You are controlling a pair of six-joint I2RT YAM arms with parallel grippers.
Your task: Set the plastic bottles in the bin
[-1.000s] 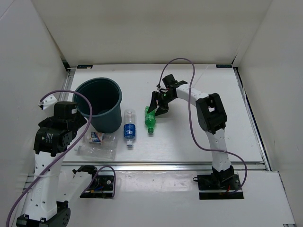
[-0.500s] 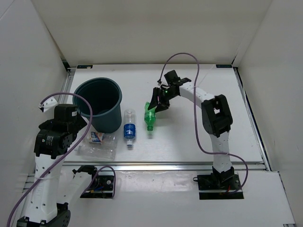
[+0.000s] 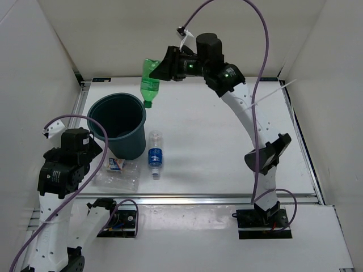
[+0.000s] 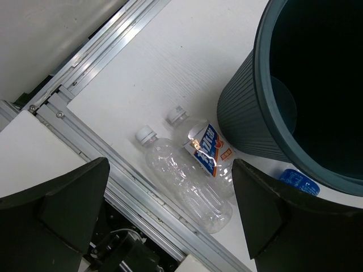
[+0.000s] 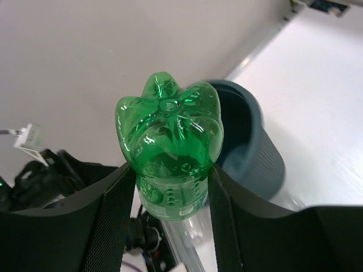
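Top external view: the right claw (image 3: 160, 70) pinches the green bottle (image 3: 149, 80) near its base end. The cap hangs down, high in the upper middle of the frame, just off the upper right rim of the bin (image 3: 142, 111). Held neck-down like this, it should, I judge, fall straight in once it is carried over the mouth and released. In the right wrist view the lobed base sits between both fingers, with the bin beyond. The left claw (image 4: 170, 163) is spread wide and holds nothing, hovering at the lower left.

Counted: one bin, one green bottle in the air, and one blue-labelled bottle (image 3: 155, 157) lying just right of the bin. Below the bin lie clear bottles (image 4: 190, 181). Two white caps (image 4: 146, 133) show in the left wrist view, so there seem to be two, side by side.
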